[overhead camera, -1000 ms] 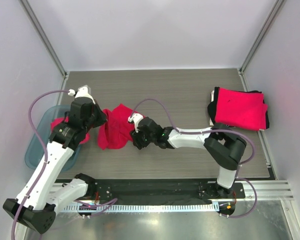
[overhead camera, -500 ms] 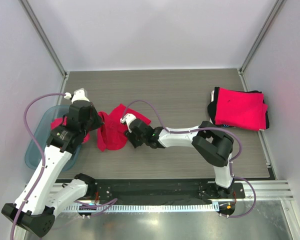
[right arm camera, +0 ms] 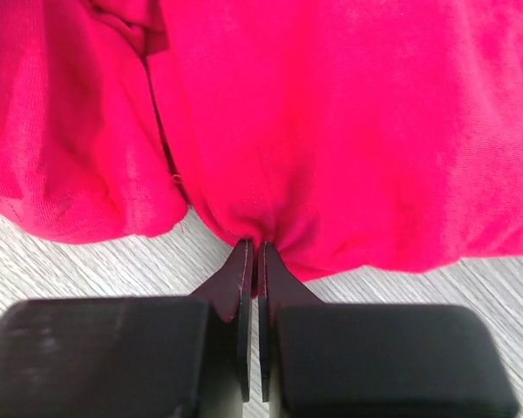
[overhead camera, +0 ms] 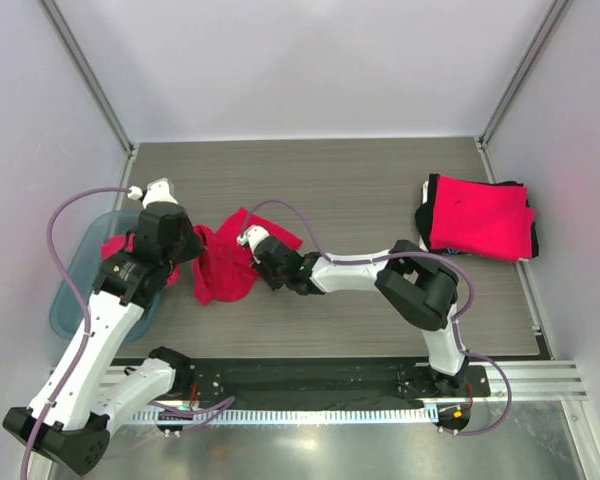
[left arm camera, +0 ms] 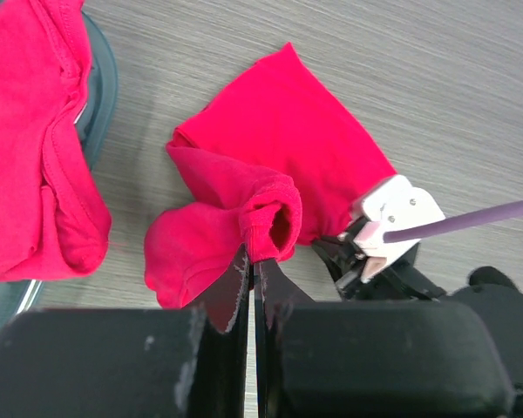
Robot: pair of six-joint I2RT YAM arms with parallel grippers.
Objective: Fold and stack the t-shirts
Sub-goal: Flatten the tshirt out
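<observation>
top / layout: shirt (overhead camera: pixel 225 265) crumpled left of centre on table (overhead camera: pixel 360 190), just beside bin (overhead camera: pixel 72 285); spare shirt (overhead camera: pixel 115 246) heaped in bin; folded stack (overhead camera: pixel 478 217) far right, well apart.
top / left claw: left gripper (overhead camera: pixel 198 241) at shirt's left edge, over bin rim side.
top / right claw: right gripper (overhead camera: pixel 259 266) at shirt's near-right edge, arm stretched across centre.
left wrist / grip: clenched on a rolled hem or cuff, cloth bunched into a tube at the tips; which part of the garment, can't tell.
left wrist / neighbours: right arm's white mount (left arm camera: pixel 397 218) just beside, lower right; spare shirt and bin rim close on the left.
right wrist / grip: clenched on a small pinch of the near edge, low on table; layer count hidden.
risk 1: thin pinch on both sides, likely slip once cloth goes taut on spreading.
risk 2: extra layer caught in either pinch, so shirt opens twisted instead of flat.
risk 3: wrists close together, contact likely if pulled apart on crossing paths.
risk 4: leftward pull dragging cloth over bin rim or snagging spare shirt.
room: bare table behind and to the right of shirt up to stack; bin and wall tight on the left; near edge close.
</observation>
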